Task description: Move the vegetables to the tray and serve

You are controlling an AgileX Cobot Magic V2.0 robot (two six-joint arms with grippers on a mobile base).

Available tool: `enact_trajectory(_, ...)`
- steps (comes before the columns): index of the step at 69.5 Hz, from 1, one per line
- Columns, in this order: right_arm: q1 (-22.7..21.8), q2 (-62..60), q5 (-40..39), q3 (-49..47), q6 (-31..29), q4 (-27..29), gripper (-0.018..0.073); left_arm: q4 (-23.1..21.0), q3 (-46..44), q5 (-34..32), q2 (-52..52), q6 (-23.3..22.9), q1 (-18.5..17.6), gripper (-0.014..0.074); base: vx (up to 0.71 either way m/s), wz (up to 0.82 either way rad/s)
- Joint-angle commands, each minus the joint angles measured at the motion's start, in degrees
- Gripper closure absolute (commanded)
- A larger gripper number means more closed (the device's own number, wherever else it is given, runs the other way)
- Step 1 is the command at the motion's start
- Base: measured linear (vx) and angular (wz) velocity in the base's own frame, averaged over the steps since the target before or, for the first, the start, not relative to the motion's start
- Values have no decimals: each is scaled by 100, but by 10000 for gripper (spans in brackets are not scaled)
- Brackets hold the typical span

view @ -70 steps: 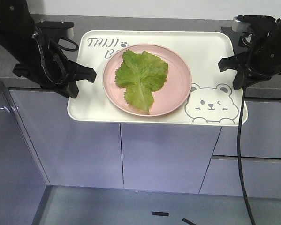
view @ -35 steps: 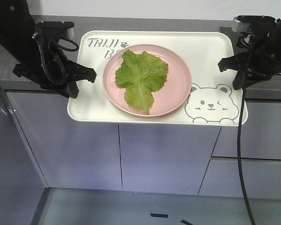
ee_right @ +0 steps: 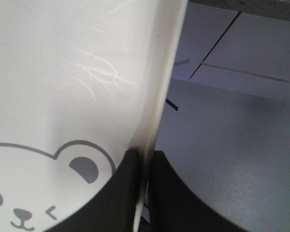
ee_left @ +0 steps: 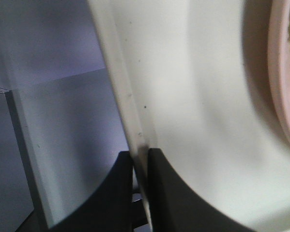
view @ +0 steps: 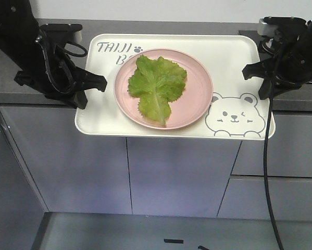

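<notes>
The left hand is pinching the tray's left rim between its two black fingers, clenched on it. The right hand is doing the same on the right rim, just beside the bear drawing. The tray is hanging between them, its near edge jutting out over the cabinet fronts. Its far edge is not resting on the grey table. The lettuce is lying flat on a pink plate at the tray's middle.

With the leaf aboard, the task looks to be entering the serving step. The next move is calling for both arms travelling together, level and evenly paced, so the plate is not sliding and neither rim is slipping free.
</notes>
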Motion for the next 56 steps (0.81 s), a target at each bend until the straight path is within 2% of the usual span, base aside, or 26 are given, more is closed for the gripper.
enact_trajectory(1, 110, -319, 166, -157, -235, 791, 568, -897, -226, -535, -315, 145, -160, 602, 2, -5)
enact_trajectory(56, 110, -319, 166, -157, -235, 791, 568, -897, -226, -535, -315, 145, -160, 602, 4, -1)
